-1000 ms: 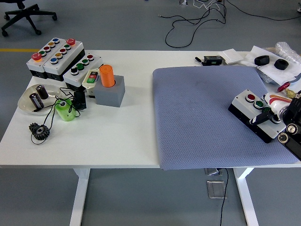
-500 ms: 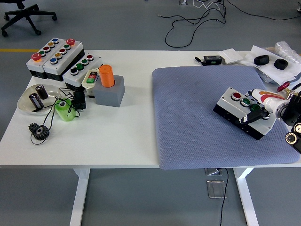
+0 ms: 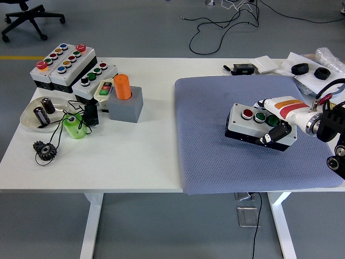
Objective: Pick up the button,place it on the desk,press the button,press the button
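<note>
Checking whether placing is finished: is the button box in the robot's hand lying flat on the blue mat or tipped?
Tipped: the button box slants in the right robot hand, above the blue mat.

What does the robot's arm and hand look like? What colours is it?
Only the right arm shows. Its right hand has a white shell with an orange and a red stripe across the back, and dark fingers. A silver ring forms the wrist, then chunky black arm parts. A thin black cable loops above the wrist.

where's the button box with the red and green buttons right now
In the head view, the white-topped button box sits right of centre over the grey-blue mat, gripped by the robot's right hand, well right of the orange cylinder.
</note>
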{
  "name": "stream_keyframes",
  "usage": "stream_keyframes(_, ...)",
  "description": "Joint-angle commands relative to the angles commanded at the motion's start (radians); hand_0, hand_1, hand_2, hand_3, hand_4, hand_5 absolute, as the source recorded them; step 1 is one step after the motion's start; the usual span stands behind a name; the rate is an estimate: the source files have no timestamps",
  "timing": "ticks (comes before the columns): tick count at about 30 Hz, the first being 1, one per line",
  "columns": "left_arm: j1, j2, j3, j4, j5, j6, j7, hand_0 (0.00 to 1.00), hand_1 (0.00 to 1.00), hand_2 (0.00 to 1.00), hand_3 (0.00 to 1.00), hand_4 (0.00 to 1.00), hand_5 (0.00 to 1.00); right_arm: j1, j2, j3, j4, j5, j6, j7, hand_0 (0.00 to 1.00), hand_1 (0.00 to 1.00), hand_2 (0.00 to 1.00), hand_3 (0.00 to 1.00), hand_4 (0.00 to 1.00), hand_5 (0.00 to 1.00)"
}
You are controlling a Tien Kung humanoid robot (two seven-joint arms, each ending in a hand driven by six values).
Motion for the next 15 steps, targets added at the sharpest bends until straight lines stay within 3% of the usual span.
stream_keyframes(6, -0.001, 0.0, -0.002, 0.0, -0.001, 0.001, -0.001, 0.598, 0.515, 0.485, 0.447, 0.276, 0.967, 0.023, 0.01, -0.041, -0.018, -0.105, -0.011, 0.091, 0.11, 0.002, 0.097, 0.324, 0.574, 0.002)
stream_keyframes(13, -0.001, 0.0, 0.0, 0.0, -0.002, 0.001, 0.0, 0.598, 0.515, 0.484, 0.447, 0.275, 0.967, 0.038, 0.033, -0.085, -0.07, -0.105, -0.037, 0.13, 0.107, 0.002, 0.111, 0.334, 0.597, 0.002)
stream_keyframes(15, -0.001, 0.0, 0.001, 0.0, -0.002, 0.001, 0.0, 0.599, 0.514, 0.484, 0.445, 0.277, 0.969, 0.038, 0.039, -0.085, -0.081, -0.104, -0.049, 0.142, 0.146, 0.009, 0.133, 0.348, 0.6, 0.002)
